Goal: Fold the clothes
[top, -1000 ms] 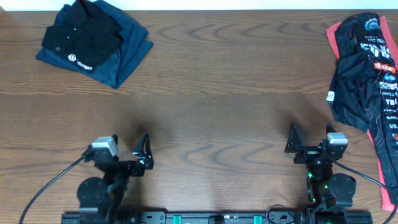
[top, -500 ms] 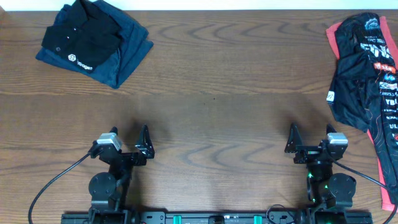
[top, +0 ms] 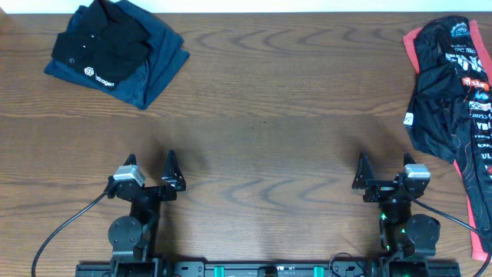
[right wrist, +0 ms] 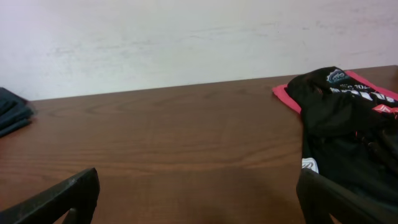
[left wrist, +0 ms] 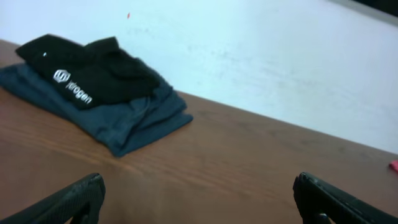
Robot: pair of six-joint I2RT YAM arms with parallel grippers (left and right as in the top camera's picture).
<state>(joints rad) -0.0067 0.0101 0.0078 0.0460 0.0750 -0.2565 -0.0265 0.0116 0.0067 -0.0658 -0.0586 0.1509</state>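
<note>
- While both arms sit low at the near edge of the table point(top: 261, 100), the left pincer point(top: 150, 158) stands released, its two fingers spread wide with only wood between them.
- Far ahead of it and off to its left lies the shirt point(top: 96, 46), black and folded, with its small white logo facing up.
- That shirt rests on a blue garment point(top: 157, 69), also folded, whose edges stick out past it on the side nearer the pincer.
- The right pincer point(top: 384, 160) is likewise released, its fingers well apart and grasping nothing.
- Ahead of it and to its right, by the table's edge, is a heap point(top: 450, 85) of black cloth with coral-red trim and white lettering. It is crumpled and unfolded, and it trails back along that pincer's right side.
- In the right wrist view, a small white tag point(right wrist: 309, 165) shows on the heap's nearest black fold.
- Both piles lie well apart from the pincers, and a pale wall point(right wrist: 186, 37) runs behind the table's far edge.
</note>
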